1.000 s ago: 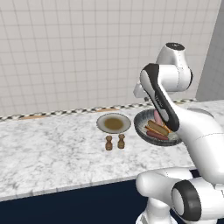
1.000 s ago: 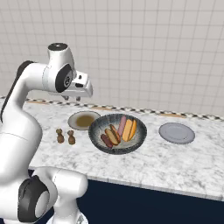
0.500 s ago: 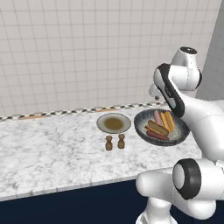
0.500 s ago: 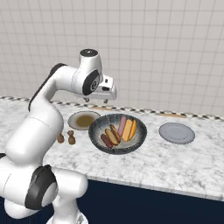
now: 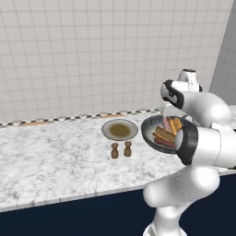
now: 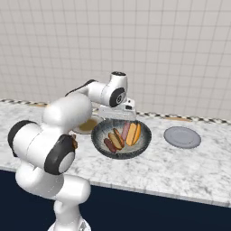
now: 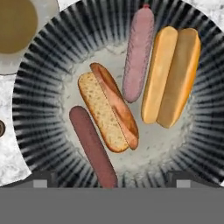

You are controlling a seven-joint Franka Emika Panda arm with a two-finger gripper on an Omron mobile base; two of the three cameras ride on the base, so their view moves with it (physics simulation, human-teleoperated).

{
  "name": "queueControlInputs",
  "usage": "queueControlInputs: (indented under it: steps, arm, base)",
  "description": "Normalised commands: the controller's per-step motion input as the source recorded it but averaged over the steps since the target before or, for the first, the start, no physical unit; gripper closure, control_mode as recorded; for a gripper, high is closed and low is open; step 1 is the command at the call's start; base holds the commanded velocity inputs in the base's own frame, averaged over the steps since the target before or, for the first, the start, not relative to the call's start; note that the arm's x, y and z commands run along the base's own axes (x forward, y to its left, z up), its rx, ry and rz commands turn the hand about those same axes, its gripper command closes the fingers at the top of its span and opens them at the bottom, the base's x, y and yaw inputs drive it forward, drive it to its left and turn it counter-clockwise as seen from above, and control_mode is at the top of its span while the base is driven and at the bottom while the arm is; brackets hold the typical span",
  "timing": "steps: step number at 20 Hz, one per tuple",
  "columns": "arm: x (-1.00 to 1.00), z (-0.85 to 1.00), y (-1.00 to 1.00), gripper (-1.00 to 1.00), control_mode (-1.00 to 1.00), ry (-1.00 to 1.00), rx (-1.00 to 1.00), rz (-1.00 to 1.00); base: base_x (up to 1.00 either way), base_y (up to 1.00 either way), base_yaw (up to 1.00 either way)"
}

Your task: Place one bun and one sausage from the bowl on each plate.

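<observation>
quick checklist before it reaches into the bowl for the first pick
1. Gripper open and empty: ok, fingertips stand wide apart with nothing between them.
2. Gripper over the bowl: ok, hand view looks straight down into it.
3. Food present: ok, two buns and three sausages lie in the bowl.
4. Brown plate free: ok, nothing on it.
5. Grey plate free: ok, nothing on it.
6. Shakers out of the path: ok, both stand away from the bowl.

A glossy white arm of rounded, bulbous segments, with dark grey rings at each joint.
</observation>
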Motion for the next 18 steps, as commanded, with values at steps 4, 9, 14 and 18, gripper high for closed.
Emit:
queueControlInputs:
  steps: [4,9,14,18]
  arm:
    - [0.19,-0.98,0.17,-1.00,-1.00,0.45,0.00,-0.02]
    - [0.38,-0.80,-0.32,-1.00,-1.00,-0.03,-0.01,-0.07]
    - [0.37,-0.41,-0.03,-1.00,-1.00,-0.10,0.00,-0.02]
    - [0.00,-0.25,0.00,-1.00,-1.00,-0.02,0.00,0.00]
  base:
    - [0.00,0.00,0.00]
    - [0.00,0.00,0.00]
    - [0.00,0.00,0.00]
    - [0.00,0.00,0.00]
